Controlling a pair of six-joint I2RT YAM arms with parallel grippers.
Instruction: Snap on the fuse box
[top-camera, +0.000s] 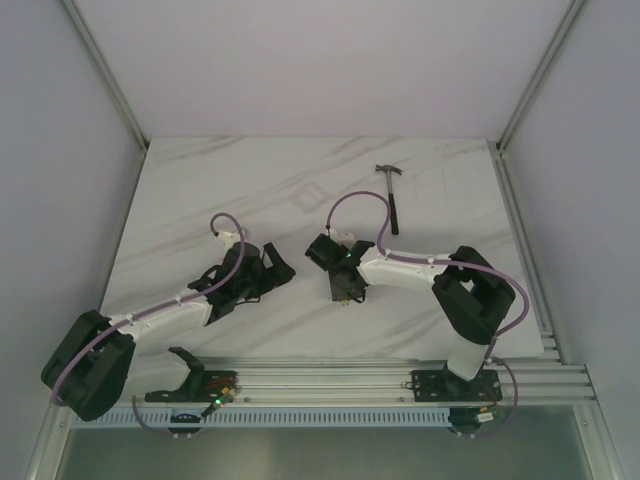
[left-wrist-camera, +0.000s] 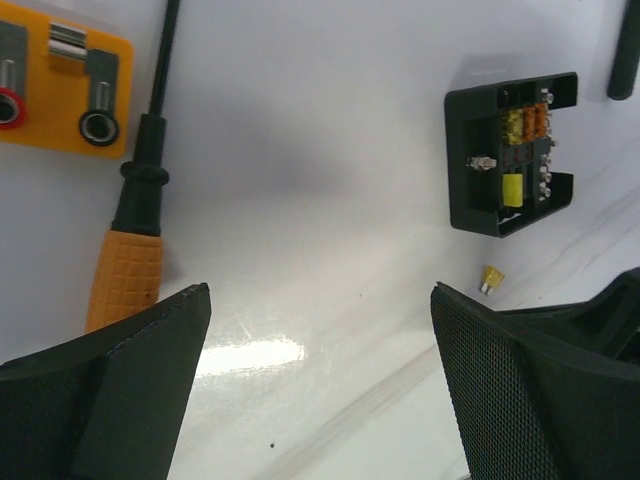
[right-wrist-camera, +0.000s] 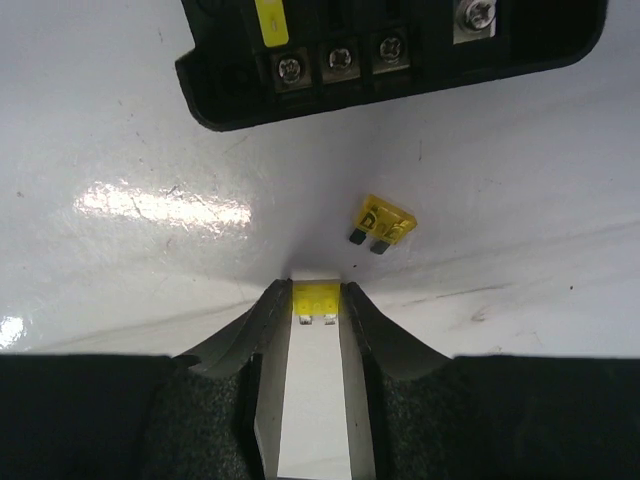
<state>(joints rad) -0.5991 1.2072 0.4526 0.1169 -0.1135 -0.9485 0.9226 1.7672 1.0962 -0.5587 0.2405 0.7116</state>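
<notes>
1. We locate the black square plastic fuse box (right-wrist-camera: 400, 60) on the white table (right-wrist-camera: 120, 150), just ahead of the right fingers (right-wrist-camera: 262, 325).
2. The right fingers pinch a small yellow blade fuse (right-wrist-camera: 315, 298); the left fingers (left-wrist-camera: 130, 380) stand wide, empty.
3. Next, we judge: lift it, align with a free slot, press.
</notes>
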